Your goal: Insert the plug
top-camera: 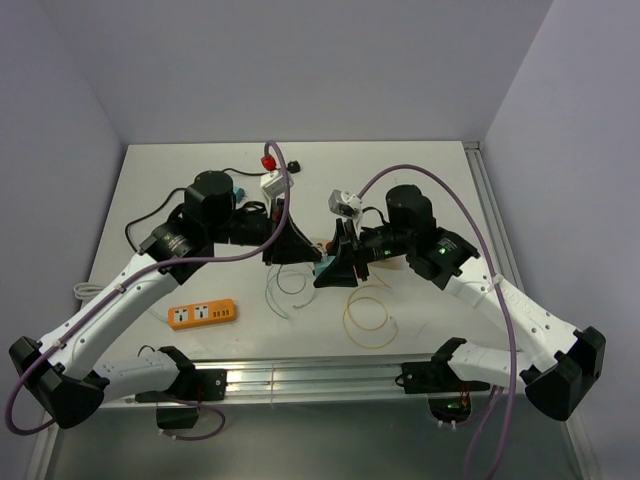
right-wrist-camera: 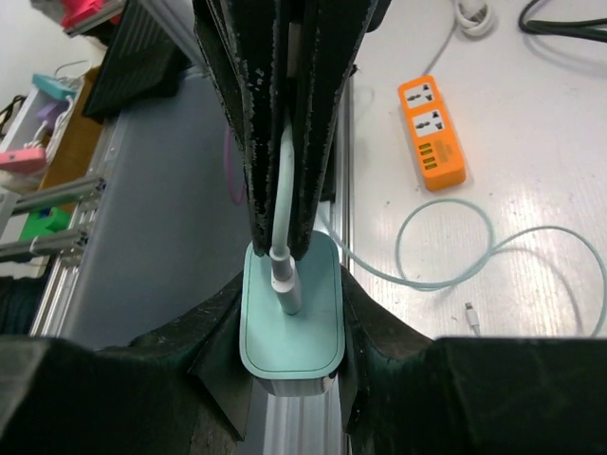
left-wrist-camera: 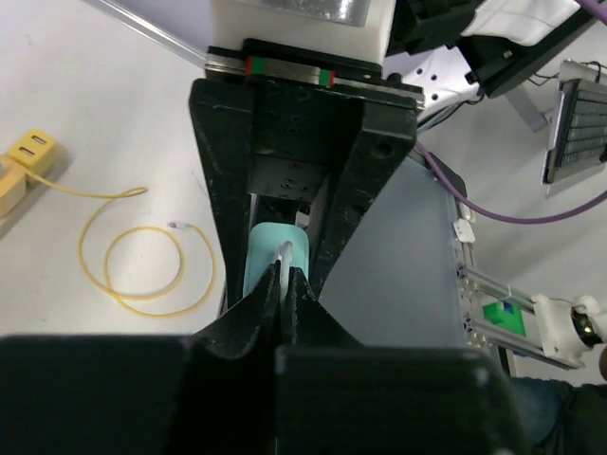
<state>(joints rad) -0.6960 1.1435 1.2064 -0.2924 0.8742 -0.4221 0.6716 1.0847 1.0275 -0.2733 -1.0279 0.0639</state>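
Observation:
My right gripper (right-wrist-camera: 289,327) is shut on a teal charger block (right-wrist-camera: 289,318), one finger on each side, and holds it above the table. A pale cable plug (right-wrist-camera: 287,284) sits in the block's face. My left gripper (left-wrist-camera: 285,275) is shut on the cable (left-wrist-camera: 285,254) just behind that plug, and its black fingers (right-wrist-camera: 261,142) reach down from the top of the right wrist view. In the top view both grippers meet at the table's middle, the left gripper (top-camera: 292,245) beside the right gripper (top-camera: 338,265), with the block (top-camera: 322,268) between them.
An orange power strip (top-camera: 202,314) lies front left and also shows in the right wrist view (right-wrist-camera: 432,133). A yellow cable coil (top-camera: 367,315) lies front right. A pale teal cable loop (right-wrist-camera: 474,246) trails on the table. A black plug (top-camera: 272,183) and a red plug (top-camera: 268,160) sit at the back.

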